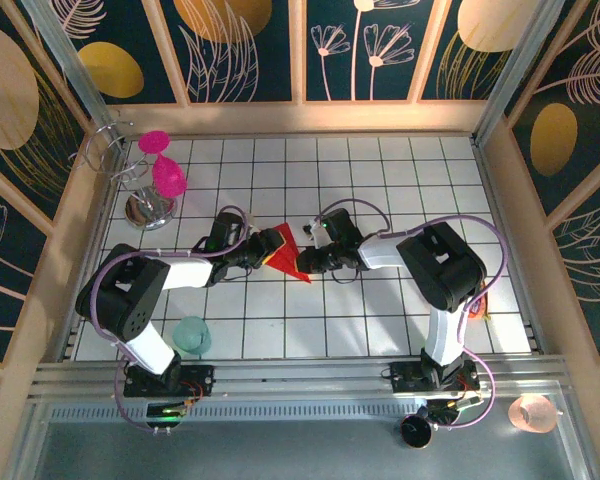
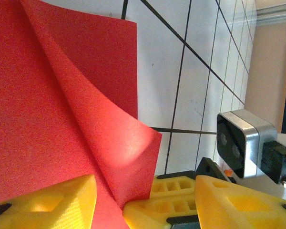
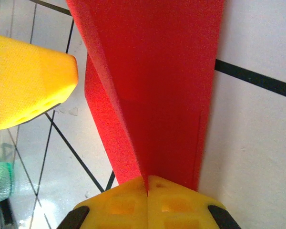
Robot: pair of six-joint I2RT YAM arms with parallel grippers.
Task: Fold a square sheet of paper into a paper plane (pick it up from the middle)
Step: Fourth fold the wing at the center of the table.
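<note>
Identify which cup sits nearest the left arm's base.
The teal cup, on the tiles beside the left arm's base; the magenta goblets are at the far-left rack, the peach cup on the near-right ledge.

The top camera hangs high above and behind the arm bases, looking steeply down over the whole tiled table (image 1: 380, 180), while both wrist cameras press in close on the red paper sheet (image 1: 285, 255) from opposite sides, all three views sharing that sheet and the tiles around it.
</note>
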